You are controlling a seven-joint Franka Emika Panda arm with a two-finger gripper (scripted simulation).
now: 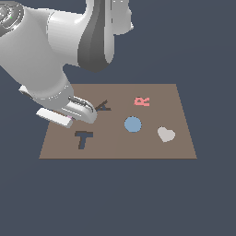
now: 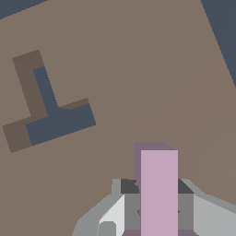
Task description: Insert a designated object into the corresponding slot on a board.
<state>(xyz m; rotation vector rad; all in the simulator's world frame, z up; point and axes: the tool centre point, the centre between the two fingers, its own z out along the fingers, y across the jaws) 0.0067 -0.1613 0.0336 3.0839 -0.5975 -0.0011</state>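
The lilac-pink T block (image 2: pixel 159 193) is held between my gripper's (image 2: pixel 159 188) fingers (image 2: pixel 131 205), and only its stem shows in the wrist view. In the exterior view just a sliver of the block (image 1: pixel 70 121) shows under the gripper (image 1: pixel 69 120), which is low over the brown board's (image 1: pixel 115 145) left part. The dark T-shaped slot (image 1: pixel 84 138) lies just in front of the gripper, towards the exterior view's right. In the wrist view the slot (image 2: pixel 50 113) is apart from the block and turned at an angle to it.
On the board are a dark A-shaped recess (image 1: pixel 104 107), a salmon-pink R (image 1: pixel 142 101), a blue disc (image 1: pixel 132 124) and a grey heart (image 1: pixel 166 134). The arm's large links (image 1: pixel 55 41) hang over the board's back left corner.
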